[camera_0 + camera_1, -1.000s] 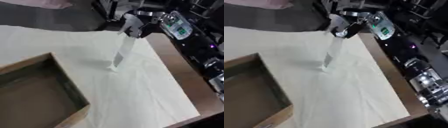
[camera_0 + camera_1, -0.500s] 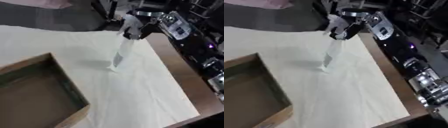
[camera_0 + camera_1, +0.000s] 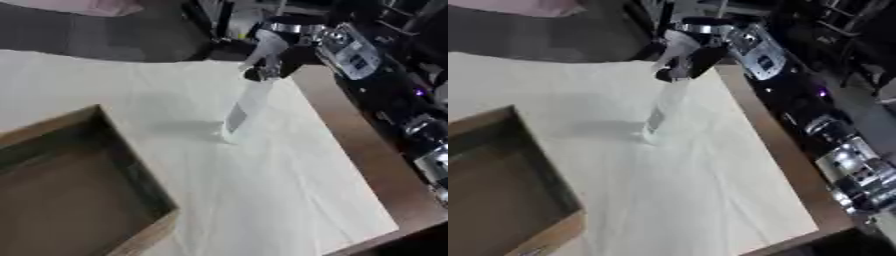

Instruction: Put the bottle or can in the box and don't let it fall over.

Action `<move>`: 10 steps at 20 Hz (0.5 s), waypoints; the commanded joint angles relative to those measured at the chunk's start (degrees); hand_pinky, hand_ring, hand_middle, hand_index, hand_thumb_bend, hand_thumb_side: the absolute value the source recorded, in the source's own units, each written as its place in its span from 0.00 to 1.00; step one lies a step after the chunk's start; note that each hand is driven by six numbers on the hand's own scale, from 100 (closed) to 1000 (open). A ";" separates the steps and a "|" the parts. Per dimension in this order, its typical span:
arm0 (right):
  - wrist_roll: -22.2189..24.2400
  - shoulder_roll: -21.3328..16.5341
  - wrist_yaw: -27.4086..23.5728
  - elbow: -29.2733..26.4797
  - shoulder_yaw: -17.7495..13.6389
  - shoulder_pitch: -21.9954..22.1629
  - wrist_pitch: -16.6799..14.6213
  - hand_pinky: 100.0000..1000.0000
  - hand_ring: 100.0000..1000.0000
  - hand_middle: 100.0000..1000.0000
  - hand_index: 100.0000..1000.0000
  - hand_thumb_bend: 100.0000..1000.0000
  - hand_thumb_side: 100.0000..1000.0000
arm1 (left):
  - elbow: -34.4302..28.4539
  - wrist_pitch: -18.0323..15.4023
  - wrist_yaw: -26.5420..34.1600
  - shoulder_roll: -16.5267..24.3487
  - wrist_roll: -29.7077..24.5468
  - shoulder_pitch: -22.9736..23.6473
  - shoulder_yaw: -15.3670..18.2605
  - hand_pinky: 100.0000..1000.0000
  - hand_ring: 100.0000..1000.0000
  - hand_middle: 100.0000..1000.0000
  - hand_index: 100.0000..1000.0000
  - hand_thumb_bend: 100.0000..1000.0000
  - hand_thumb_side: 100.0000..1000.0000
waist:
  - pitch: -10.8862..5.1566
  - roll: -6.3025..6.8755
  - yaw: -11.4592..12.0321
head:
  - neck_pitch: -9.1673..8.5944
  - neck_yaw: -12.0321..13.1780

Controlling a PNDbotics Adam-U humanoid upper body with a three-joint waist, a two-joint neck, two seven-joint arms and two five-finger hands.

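Left eye view: right hand (image 3: 273, 52) curled round the top of the bottle (image 3: 245, 107), fingers closed further than a second ago. Bottle leaning, base on the white cloth (image 3: 289, 190), right of the box (image 3: 131, 170) and apart from it. Barely moved in that second, so not lifted yet; carry to the box still ahead. Left hand nowhere seen.

A clear bottle (image 3: 246, 111) with a grey label stands on the white-covered table, right of the wooden box (image 3: 131, 170).
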 commanded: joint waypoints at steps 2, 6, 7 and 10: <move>7.28 -1.71 -0.39 -0.63 -0.10 -0.86 -6.46 0.00 0.33 0.33 0.17 0.29 0.16 | -0.98 -0.26 -0.26 0.66 0.12 -0.37 0.61 0.65 0.33 0.88 0.89 0.14 0.79 | -1.22 0.56 -0.21 | 0.44 -0.25; 7.28 -1.90 -0.58 -0.70 -0.10 -0.92 -6.12 0.00 0.33 0.33 0.15 0.30 0.17 | -0.98 -0.25 -0.07 0.81 0.24 -0.35 0.63 0.65 0.33 0.88 0.88 0.14 0.79 | -1.64 0.50 -0.43 | 0.78 -0.28; 7.28 -1.96 -0.54 -0.68 -0.18 -0.99 -6.04 0.00 0.33 0.33 0.15 0.30 0.18 | -0.98 -0.25 0.01 0.87 0.27 -0.33 0.64 0.65 0.33 0.88 0.88 0.14 0.79 | -1.77 0.48 -0.47 | 0.87 -0.31; 7.28 -2.12 -0.48 -0.72 -0.24 -1.26 -5.91 0.00 0.33 0.32 0.14 0.32 0.19 | -0.98 -0.28 0.24 1.04 0.35 -0.27 0.70 0.65 0.33 0.88 0.88 0.14 0.79 | -2.23 0.45 -0.49 | 1.29 -0.45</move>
